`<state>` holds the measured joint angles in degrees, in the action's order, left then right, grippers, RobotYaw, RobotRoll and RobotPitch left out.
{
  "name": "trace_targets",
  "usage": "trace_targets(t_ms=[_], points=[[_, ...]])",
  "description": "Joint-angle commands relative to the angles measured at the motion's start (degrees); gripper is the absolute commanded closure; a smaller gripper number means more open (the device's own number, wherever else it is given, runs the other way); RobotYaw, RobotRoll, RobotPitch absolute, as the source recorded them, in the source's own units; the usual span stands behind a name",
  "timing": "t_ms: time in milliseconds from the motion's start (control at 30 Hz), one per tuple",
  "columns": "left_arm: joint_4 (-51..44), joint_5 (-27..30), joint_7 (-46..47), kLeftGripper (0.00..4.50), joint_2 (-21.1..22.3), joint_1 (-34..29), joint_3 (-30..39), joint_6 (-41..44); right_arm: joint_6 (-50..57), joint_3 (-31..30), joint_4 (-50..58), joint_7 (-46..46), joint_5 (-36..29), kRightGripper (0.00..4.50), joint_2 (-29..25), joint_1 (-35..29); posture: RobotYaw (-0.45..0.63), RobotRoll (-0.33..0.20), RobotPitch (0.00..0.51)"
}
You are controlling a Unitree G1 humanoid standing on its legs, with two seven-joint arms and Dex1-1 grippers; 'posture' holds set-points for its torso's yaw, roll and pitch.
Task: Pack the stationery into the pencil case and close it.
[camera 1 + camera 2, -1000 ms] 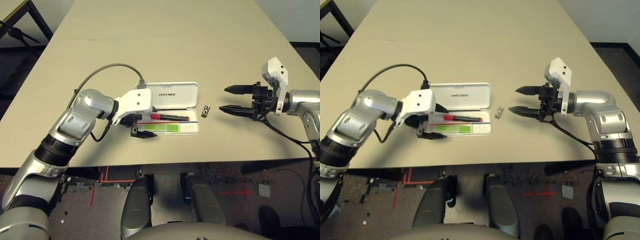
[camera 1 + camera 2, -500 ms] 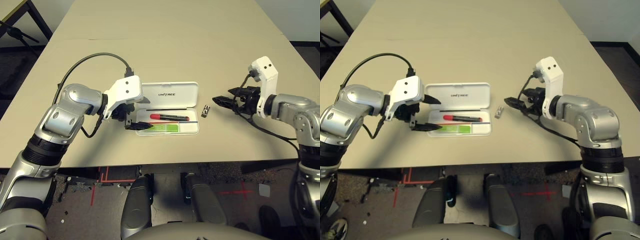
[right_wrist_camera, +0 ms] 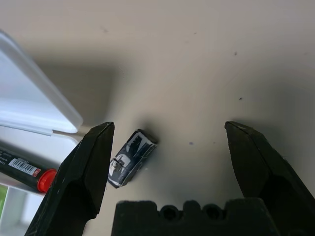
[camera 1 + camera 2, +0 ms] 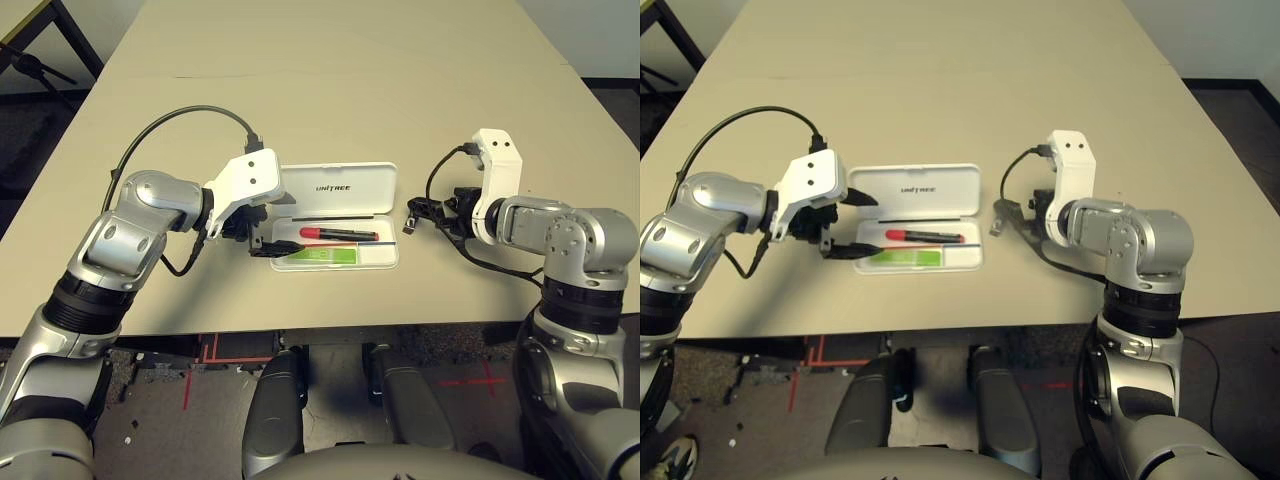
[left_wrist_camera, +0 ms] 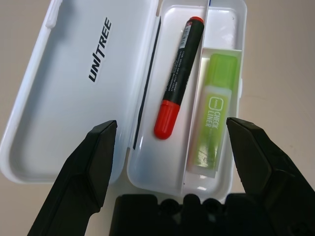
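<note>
Beige table [image 4: 330, 90]. Left gripper [image 4: 272, 235] spread apart at open pencil case [image 4: 352, 189], centre frame; marker [image 4: 338, 234], green stick [image 4: 325, 256] inside. Block [image 3: 131, 158] right of case, between right gripper [image 3: 167, 147] spread fingers: tiny, light, probably slippery; pinch its flat sides.

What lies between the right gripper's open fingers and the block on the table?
Nothing but bare table. In the right wrist view the right gripper hangs open over the block, which lies close by one finger, beside the pencil case.
</note>
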<state>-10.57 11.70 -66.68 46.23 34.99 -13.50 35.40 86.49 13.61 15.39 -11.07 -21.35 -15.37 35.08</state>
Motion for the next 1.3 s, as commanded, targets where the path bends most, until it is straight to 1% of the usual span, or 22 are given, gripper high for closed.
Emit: trace_targets(t_ms=[33, 433, 800, 900, 1000, 1033, 1167, 1233, 1267, 1300], points=[[-1.12, 0.66, 0.60, 0.02, 0.22, -1.02, 0.74, 0.39, 1.07, -2.17, 2.30, 0.36, 0.37, 0.00, -0.48, -1.31, 0.00, 0.000, 0.212], [-0.73, 0.77, 1.68, 0.02, -0.38, -0.13, 0.76, 0.77, 0.57, -5.60, 2.69, 0.71, 1.30, 0.00, 0.05, -2.59, 0.01, 0.000, 0.201], [-2.39, 1.22, 2.79, 0.02, -0.30, -0.85, 1.07, 1.92, 0.87, -7.79, 1.09, 0.91, 1.78, 0.00, 0.43, -4.54, 0.03, 0.000, 0.207], [-2.17, 1.14, 2.78, 0.00, -0.26, -0.95, 1.22, 1.79, 1.03, -8.02, 0.87, 0.92, 1.85, 0.64, 0.31, -4.88, 0.02, 0.000, 0.207], [-1.76, 1.08, 2.54, 0.00, -0.16, -0.89, 1.33, 1.53, 0.82, -8.49, 0.95, 0.63, 2.09, 1.69, -0.12, -5.19, 0.02, 0.000, 0.208], [-1.65, 1.08, 2.48, 0.00, -0.14, -0.85, 1.34, 1.47, 0.74, -8.57, 1.02, 0.51, 2.11, 2.15, -0.25, -5.21, 0.02, 0.000, 0.208], [-1.32, 1.05, 2.31, 0.00, -0.12, -0.86, 1.32, 1.14, 0.35, -8.69, 1.58, 0.04, 2.10, 3.53, -0.98, -5.08, 0.02, 0.000, 0.207], [-1.22, 1.03, 2.26, 0.00, -0.09, -0.98, 1.30, 0.95, -0.26, -9.24, 2.04, -0.56, 1.89, 4.01, -1.95, -5.15, 0.02, 0.000, 0.207], [-1.19, 1.05, 2.21, 0.00, -0.08, -1.01, 1.30, 0.87, -0.33, -9.49, 2.37, -0.99, 1.74, 4.15, -2.69, -5.19, 0.02, 0.000, 0.207], [-1.12, 1.06, 2.16, 0.00, -0.09, -0.99, 1.28, 0.81, -0.97, -9.88, 2.63, -1.70, 1.57, 4.16, -3.83, -5.19, 0.01, 0.000, 0.205]])
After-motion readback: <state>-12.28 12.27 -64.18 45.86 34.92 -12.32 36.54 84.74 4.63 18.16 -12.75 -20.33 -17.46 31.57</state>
